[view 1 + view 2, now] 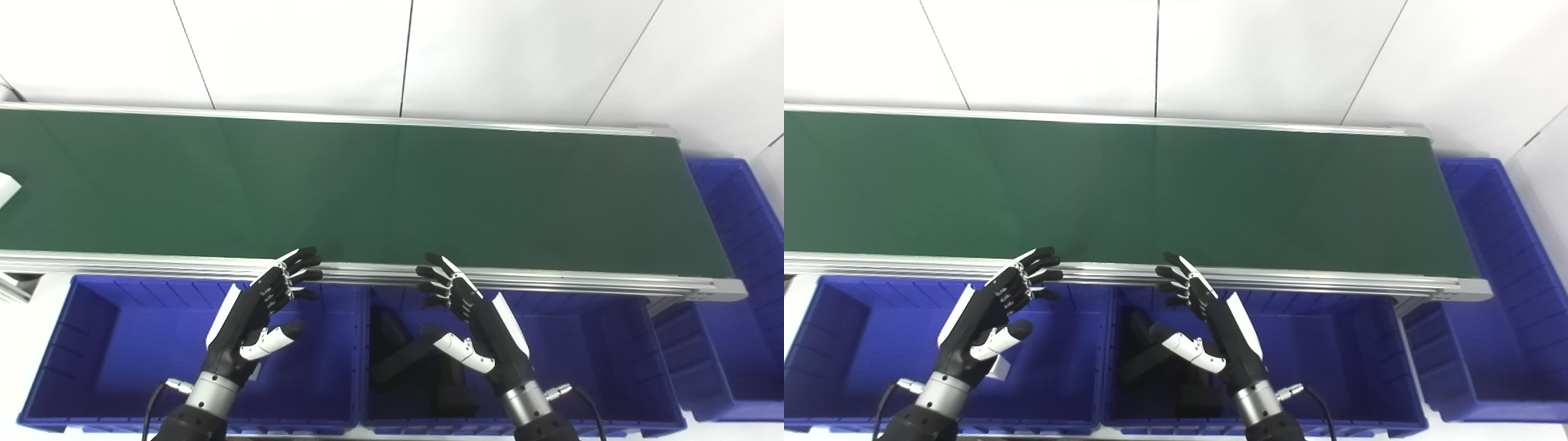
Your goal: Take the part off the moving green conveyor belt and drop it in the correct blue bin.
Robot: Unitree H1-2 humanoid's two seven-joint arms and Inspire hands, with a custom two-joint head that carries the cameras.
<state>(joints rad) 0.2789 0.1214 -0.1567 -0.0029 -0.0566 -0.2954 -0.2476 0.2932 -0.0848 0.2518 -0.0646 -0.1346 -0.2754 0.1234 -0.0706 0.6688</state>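
the long green conveyor belt (pixel 367 184) with aluminium side rails runs across the view from 9 o'clock to 3 o'clock. a small white flat part (pixel 8 188) lies on the belt at its far 9 o'clock edge, cut off by the frame border in the left eye view and out of frame in the right eye view; its full shape cannot be told.

the left hand (pixel 257 315), black with white panels, hovers over the left blue plastic bin (pixel 92 343), just below the near rail of the belt. its fingers are spread apart, thumb held away from them, palm facing inward; it is released and holds nothing. the white part lies well apart from this hand, toward 10 o'clock.

the right hand (pixel 471 318), of the same build, hovers over the centre blue plastic bin (pixel 582 355), mirror to the left hand. it too is released, fingers extended and apart, grasping nothing. the white part is farther still from this hand, toward 9 o'clock.

the centre bin holds several black block-shaped parts (pixel 404 361) in its 9 o'clock half, below and beside the right thumb. a small white piece (pixel 999 367) lies in the left bin, partly hidden by the left hand. a third blue plastic bin (pixel 741 288) stands at the 3 o'clock end of the belt.
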